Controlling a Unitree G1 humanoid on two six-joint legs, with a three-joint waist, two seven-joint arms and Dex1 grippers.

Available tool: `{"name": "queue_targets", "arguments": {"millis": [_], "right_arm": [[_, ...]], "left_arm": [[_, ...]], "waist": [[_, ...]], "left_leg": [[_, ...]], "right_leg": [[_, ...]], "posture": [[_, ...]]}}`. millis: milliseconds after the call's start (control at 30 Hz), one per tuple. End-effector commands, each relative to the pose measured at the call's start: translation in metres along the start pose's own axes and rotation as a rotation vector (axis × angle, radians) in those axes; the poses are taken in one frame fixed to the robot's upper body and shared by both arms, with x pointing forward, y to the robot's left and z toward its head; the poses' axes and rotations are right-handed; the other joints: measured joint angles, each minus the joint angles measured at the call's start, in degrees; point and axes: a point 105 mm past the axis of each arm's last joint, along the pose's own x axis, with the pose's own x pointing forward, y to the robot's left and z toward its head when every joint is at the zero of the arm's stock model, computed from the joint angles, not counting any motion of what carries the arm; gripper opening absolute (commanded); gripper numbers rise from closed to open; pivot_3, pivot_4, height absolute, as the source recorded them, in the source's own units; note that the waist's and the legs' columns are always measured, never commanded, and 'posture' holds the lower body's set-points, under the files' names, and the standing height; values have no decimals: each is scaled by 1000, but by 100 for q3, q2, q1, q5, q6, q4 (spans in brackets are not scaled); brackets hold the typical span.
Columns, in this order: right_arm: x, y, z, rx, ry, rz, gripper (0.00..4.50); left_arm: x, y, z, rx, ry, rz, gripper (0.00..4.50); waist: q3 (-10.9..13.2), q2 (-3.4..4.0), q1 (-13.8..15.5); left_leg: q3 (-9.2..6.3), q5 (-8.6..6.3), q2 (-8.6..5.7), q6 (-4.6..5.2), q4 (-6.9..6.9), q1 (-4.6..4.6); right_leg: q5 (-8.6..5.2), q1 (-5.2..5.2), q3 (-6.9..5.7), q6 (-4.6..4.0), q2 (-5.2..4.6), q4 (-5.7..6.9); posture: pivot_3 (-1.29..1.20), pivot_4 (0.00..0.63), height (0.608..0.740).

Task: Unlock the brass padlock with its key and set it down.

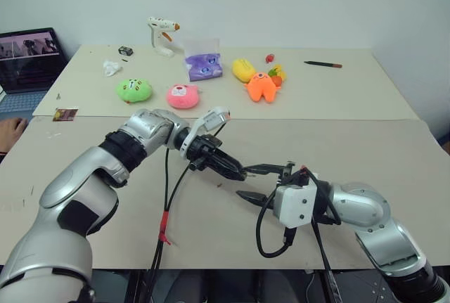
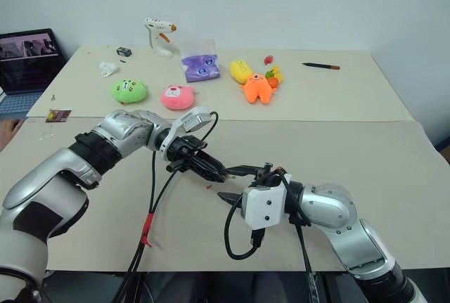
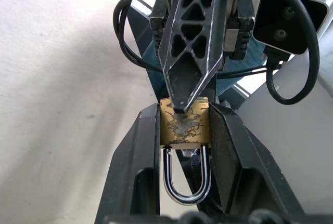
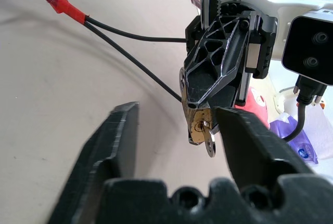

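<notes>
The brass padlock (image 3: 184,122) is clamped by its sides between the fingers of my left gripper (image 3: 184,110), with its silvery shackle (image 3: 186,180) pointing back toward the wrist. The key (image 4: 210,142) sticks out of the keyhole in the lock's bottom face (image 4: 197,125). My right gripper (image 4: 177,110) faces the lock from the other side with its fingers apart. One finger (image 4: 244,141) lies right beside the key and the other stands well clear. Both grippers meet above the near table (image 1: 243,182).
On the far table lie green (image 1: 133,90), pink (image 1: 183,95) and orange (image 1: 262,86) plush toys, a purple pouch (image 1: 204,66), a glue gun (image 1: 162,34) and a pen (image 1: 323,64). A laptop (image 1: 29,60) and a person's hand (image 1: 8,133) are at the left. Cables (image 1: 167,211) hang under my left arm.
</notes>
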Motion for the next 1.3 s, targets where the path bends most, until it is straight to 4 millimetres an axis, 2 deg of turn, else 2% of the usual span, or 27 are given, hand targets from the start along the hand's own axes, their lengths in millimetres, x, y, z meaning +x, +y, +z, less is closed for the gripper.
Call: {"name": "queue_targets", "arguments": {"millis": [33, 67, 133, 567, 633, 667, 767, 900, 1067, 1200, 1300], "right_arm": [[-3, -8, 9, -27, -37, -38, 1082], [-3, -7, 9, -25, -37, -37, 620], [-4, -7, 9, -23, -39, -38, 111], [-2, -9, 9, -31, -34, -49, 93], [-2, -9, 9, -31, -34, -51, 93], [-2, -9, 9, -31, -34, -52, 93], [-2, -9, 9, -30, -32, -51, 93], [-2, -8, 8, -24, -28, -51, 93], [-3, -8, 5, -15, -18, -54, 93], [-3, -10, 3, -11, -13, -61, 93], [-4, -11, 1, -8, -9, -65, 93]], "left_arm": [[-1, -6, 10, 48, 5, -10, 819], [-1, -6, 10, 46, 5, -13, 819], [-1, -7, 9, 48, 9, -15, 819], [0, -7, 9, 55, 12, -16, 819], [0, -6, 9, 55, 11, -17, 1829], [0, -6, 9, 57, 9, -16, 1995], [-2, -4, 13, 72, -7, -3, 3130], [-10, 0, 27, 86, -69, 35, 3130], [-36, 3, 56, 122, -219, 121, 3130], [-46, 6, 54, 110, -250, 169, 3130], [-46, 4, 44, 87, -224, 166, 2466]], "waist": [[0, 0, 1], [0, 0, 0], [0, 0, -1], [0, 0, -1], [0, 0, -1], [0, 0, -1], [0, 0, -1], [0, 0, 9], [0, -1, -1], [0, -1, -19], [0, 0, -12]], "left_leg": [[0, 0, 0, 0, 0, 0], [0, 0, 0, 0, 0, 0], [0, 0, 0, 0, 0, 0], [0, 0, 0, 0, 0, 0], [0, 0, 0, 0, 0, 0], [0, 0, 0, 0, 0, 0], [0, 0, 0, 0, 0, 0], [0, 0, 0, 0, 0, 0], [0, 0, -1, 0, 0, 0], [0, 0, -4, 1, 0, 0], [0, 0, -3, 0, 0, 0]], "right_leg": [[0, 0, 0, 0, 0, 0], [0, 0, 0, 0, 0, 0], [0, 0, 0, 0, 0, 0], [0, 0, 0, 0, 0, 0], [0, 0, 0, 0, 0, 0], [0, 0, 0, 0, 0, 0], [0, 0, 0, 0, 0, 0], [0, 1, -1, 0, 0, -1], [-1, -1, -1, 2, 0, -2], [-2, -1, -2, 3, 0, -2], [-2, -1, -2, 3, 0, 1]], "posture": [[0, 150, 738], [0, 150, 738], [0, 150, 738], [0, 150, 738], [0, 150, 738], [0, 150, 738], [0, 150, 738], [0, 150, 738], [0, 150, 738], [0, 150, 738], [0, 150, 738]]}}
